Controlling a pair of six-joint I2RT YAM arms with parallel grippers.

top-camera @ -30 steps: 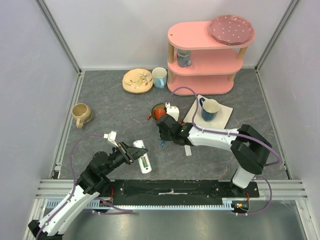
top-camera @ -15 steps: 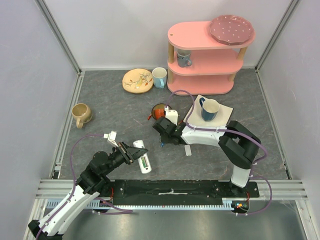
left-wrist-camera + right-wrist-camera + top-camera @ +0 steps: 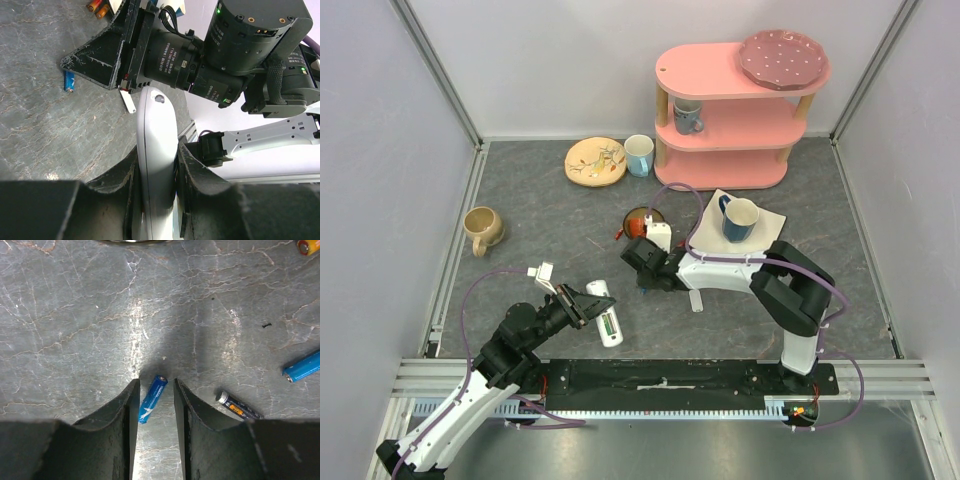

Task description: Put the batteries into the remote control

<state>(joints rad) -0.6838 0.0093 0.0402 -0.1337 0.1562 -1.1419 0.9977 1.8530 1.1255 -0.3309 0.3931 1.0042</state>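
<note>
Right gripper [image 3: 155, 384] has lowered toward the table. Its fingers are narrowing astride the blue battery [image 3: 153, 399], near the remote's right, not yet pinched. Left gripper [image 3: 157, 155] clamps the remote control. Pickup likely next.

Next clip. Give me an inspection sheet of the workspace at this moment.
Surface: grey marbled table, no spill seen.
Job's things: remote control off the table, in a grip; blue battery, dark battery and second blue battery lying loose.
Clutter: beige mug, floral plate, white cup, blue mug on a napkin.
Grippers: left gripper shut on the remote control; right gripper open, straddling the blue battery.
Cables: purple cables run along both arms.
Surroundings: pink shelf at the back, pale walls.
</note>
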